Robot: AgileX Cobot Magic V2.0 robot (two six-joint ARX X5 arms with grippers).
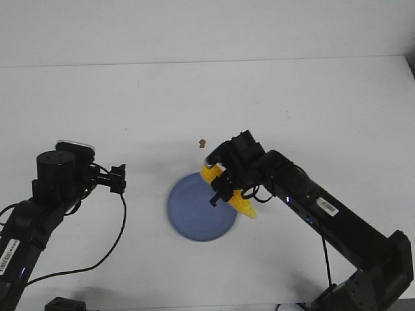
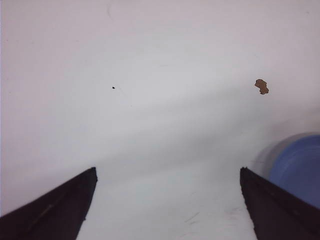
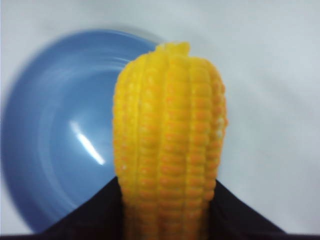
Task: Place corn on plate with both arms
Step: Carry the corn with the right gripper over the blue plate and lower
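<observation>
Corn (image 1: 243, 202) gripped in right fingers (image 3: 100, 220) over plate (image 1: 194, 217) rim — left fingers (image 2: 60, 210) spread wide, empty.

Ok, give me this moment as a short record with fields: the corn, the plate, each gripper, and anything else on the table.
corn: bright yellow corn, held in the right gripper, over the plate's right edge
plate: blue plate, nothing lying on it
right gripper: shut on the corn, above the plate rim
left gripper: left gripper open, holding nothing, over bare table left of the plate
other: small brown speck on the white table, beyond the plate
task state: corn not yet set down
</observation>
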